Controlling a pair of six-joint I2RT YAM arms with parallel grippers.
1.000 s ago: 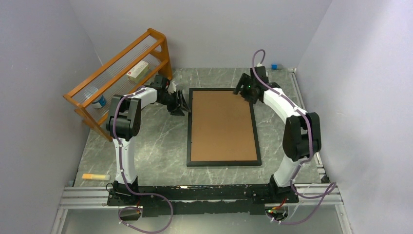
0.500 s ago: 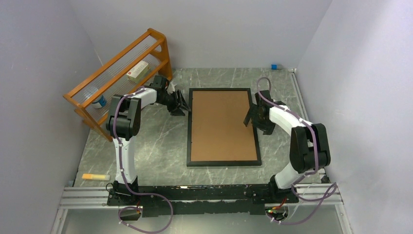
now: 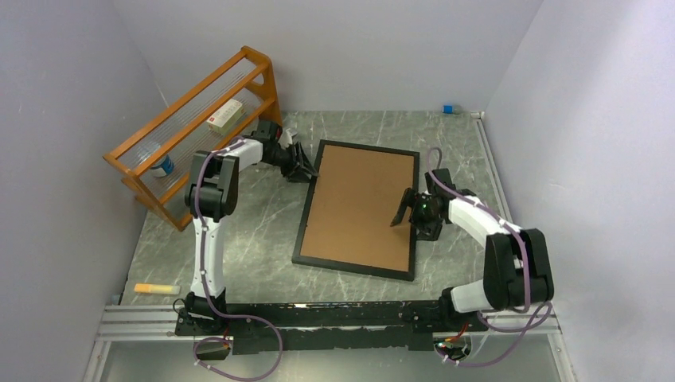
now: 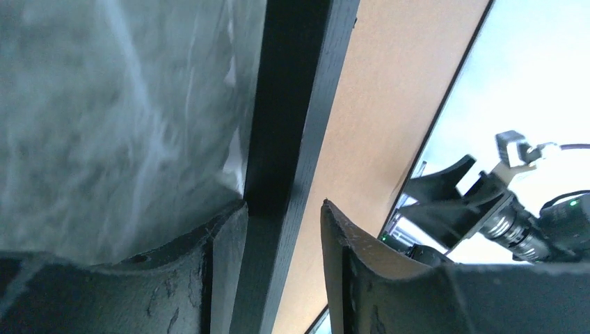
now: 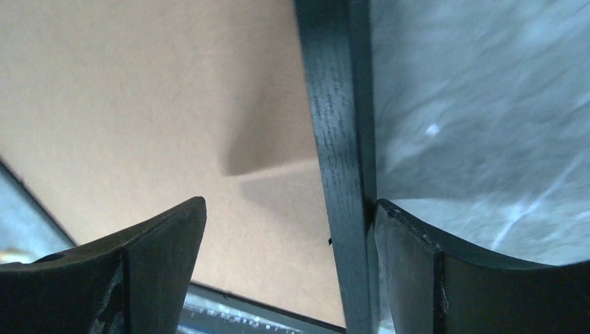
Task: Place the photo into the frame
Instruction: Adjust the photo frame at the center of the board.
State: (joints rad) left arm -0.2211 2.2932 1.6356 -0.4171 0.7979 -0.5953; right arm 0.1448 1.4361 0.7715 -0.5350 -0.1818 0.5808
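Note:
The frame [image 3: 307,201] lies flat and slightly askew on the marble table, its brown backing board [image 3: 358,207] facing up. The photo is hidden. My left gripper [image 3: 306,169] sits at the frame's left edge. In the left wrist view its jaws [image 4: 282,216] straddle the black border [image 4: 292,104], with the left finger against the outer side and a gap at the right finger. My right gripper [image 3: 407,223] is at the frame's right edge. It stands wide open [image 5: 289,216], the right finger touching the outside of the border [image 5: 337,104] and the other over the board [image 5: 139,104].
An orange wooden rack [image 3: 195,119] stands at the back left, holding a small box [image 3: 225,117] and a bottle [image 3: 163,165]. A yellow tube [image 3: 155,288] lies near the front left. A small blue object [image 3: 448,108] sits by the back wall.
The frame has turned clockwise, its far end shifting right and its near end left. My right gripper came down the right edge and opened wide. My left gripper followed the left edge.

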